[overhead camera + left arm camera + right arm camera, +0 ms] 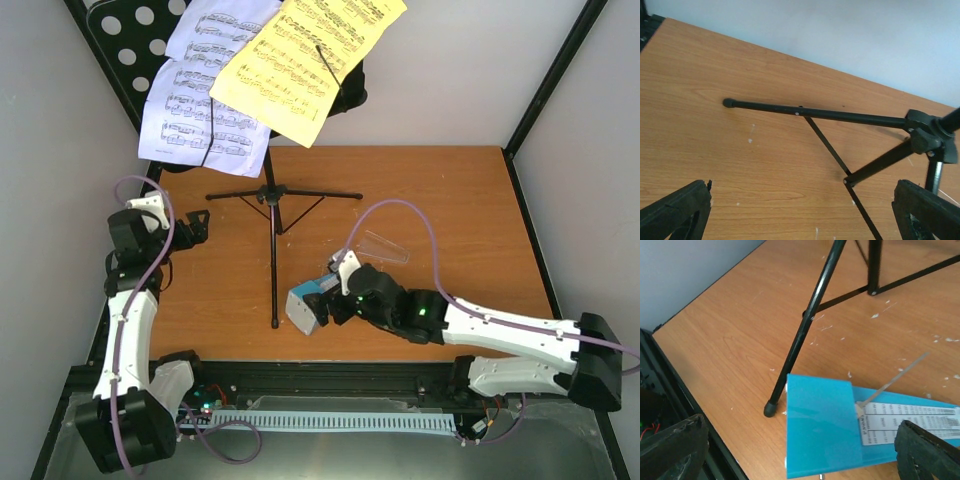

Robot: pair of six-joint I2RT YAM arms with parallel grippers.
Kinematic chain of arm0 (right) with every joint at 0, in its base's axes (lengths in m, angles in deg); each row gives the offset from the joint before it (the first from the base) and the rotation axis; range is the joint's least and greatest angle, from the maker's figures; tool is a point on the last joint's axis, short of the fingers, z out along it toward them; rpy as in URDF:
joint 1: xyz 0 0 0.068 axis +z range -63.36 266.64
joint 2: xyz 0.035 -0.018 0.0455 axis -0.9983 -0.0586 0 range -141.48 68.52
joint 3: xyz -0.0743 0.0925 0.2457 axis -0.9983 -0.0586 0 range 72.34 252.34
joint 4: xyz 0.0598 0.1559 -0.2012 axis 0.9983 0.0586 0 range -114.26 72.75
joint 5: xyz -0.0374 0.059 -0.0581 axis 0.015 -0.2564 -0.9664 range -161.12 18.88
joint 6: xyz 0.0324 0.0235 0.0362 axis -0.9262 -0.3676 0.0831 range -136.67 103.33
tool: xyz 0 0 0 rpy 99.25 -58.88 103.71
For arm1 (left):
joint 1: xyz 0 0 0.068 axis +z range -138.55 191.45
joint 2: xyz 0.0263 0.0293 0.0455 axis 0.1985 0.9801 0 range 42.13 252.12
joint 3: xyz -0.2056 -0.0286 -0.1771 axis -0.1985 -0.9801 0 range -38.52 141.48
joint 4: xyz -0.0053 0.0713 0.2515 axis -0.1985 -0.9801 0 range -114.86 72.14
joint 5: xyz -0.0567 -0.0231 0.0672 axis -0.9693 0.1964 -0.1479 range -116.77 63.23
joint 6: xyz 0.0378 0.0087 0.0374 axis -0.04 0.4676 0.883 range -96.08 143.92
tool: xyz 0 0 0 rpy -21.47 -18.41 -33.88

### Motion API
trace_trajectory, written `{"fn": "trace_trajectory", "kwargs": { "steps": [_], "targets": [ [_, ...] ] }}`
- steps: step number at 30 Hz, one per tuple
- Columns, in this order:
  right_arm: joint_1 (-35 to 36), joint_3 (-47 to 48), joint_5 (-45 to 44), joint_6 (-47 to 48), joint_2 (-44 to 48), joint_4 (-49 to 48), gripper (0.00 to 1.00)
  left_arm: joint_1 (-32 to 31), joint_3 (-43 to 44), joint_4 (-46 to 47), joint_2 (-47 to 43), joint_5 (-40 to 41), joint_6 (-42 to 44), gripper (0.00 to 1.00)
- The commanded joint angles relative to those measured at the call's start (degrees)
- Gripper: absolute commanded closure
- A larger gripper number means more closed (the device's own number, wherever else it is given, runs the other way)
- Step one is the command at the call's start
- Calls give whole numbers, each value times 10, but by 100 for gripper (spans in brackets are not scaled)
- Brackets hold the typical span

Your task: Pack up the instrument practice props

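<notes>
One music stand (274, 200) stands on three legs at the back of the table (450, 190); its desk holds one yellow page (300, 60) and what look like two white pages (200, 100); one blue metronome (308, 306) lies near the front, below the right gripper's (335, 292) widely spread fingers; one clear cover (385, 247) lies apart behind it; the left gripper (197, 228) hangs wide and empty beside a leg; wooden tabletop, white walls.
</notes>
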Motion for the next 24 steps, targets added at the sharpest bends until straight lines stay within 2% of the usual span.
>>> {"fn": "trace_trajectory", "kwargs": {
  "steps": [1, 3, 8, 13, 17, 24],
  "targets": [
    [-51, 15, -11, 8, 40, 60, 0, -22, 9, -13, -4, -57, -32, 0],
    [-116, 5, 34, 2, 65, 63, 0, -52, 4, -23, -22, -66, -51, 1],
    [-294, -57, 167, -24, 112, 45, 0, -181, -1, -46, -44, -29, -107, 2],
    [-412, -109, 246, -45, 136, 44, 0, -313, -9, -51, -31, 15, -167, 4],
    [-453, -136, 260, -52, 154, 49, 0, -391, -3, -45, -15, 40, -196, 6],
    [-455, -157, 239, -52, 167, 56, 0, -512, 24, -14, 65, 81, -222, 8]
  ]
}}
